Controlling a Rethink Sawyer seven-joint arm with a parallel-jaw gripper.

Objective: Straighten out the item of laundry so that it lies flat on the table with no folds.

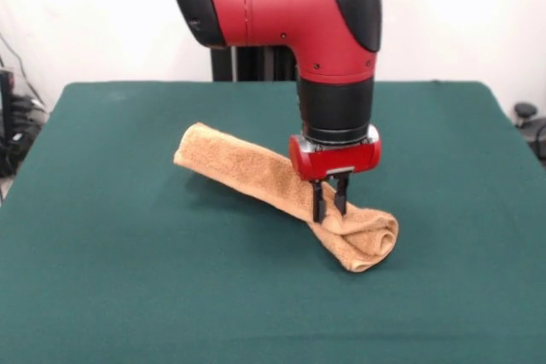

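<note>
An orange-tan terry towel point(256, 175) lies bunched into a long roll on the dark green table point(128, 279). It runs from the middle left down to a thick folded lump at the lower right point(371, 240). My gripper point(329, 209) hangs straight down from the red and black arm over the roll, just left of that lump. Its two black fingers point(317, 204) stand close together with their tips at the towel's top surface, pinching a ridge of cloth. No stripes or tag show.
The robot's pedestal point(252, 64) stands at the table's far edge. Cables and dark gear point(15, 125) sit off the table at the left, and a dark object point(527, 117) off the right edge.
</note>
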